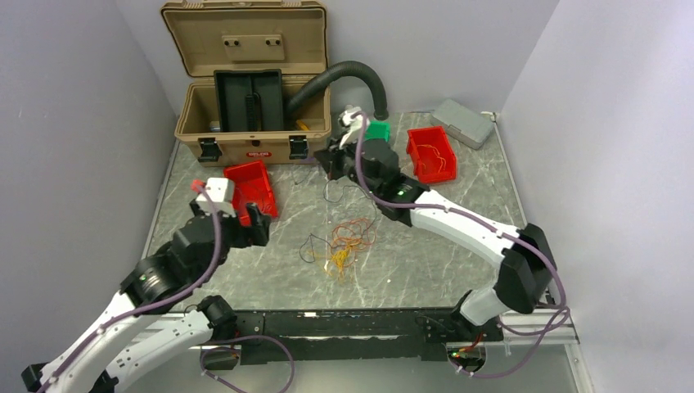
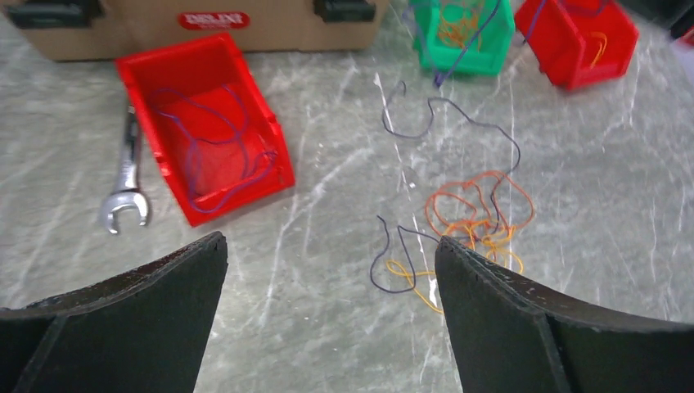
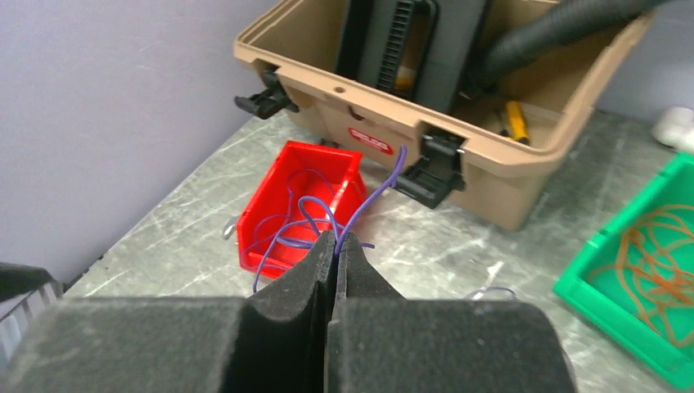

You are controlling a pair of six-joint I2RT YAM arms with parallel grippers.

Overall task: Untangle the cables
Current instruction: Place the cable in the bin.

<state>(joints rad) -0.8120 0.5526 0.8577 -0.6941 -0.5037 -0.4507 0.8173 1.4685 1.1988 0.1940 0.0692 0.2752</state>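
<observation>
Marbled tabletop (image 1: 458, 262) carries the cables (image 1: 348, 243); beyond them the right pincer (image 3: 335, 237) nips one purple strand (image 3: 378, 184), likely to draw it free; the left pincer (image 2: 331, 241) gapes empty.

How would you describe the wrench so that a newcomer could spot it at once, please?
Start at the tan toolbox at the back of the table. Before it, the left-hand red bin holds purple wire; the wrench lies flat beside that bin's left wall. It is the only silvery metal tool there.
</observation>
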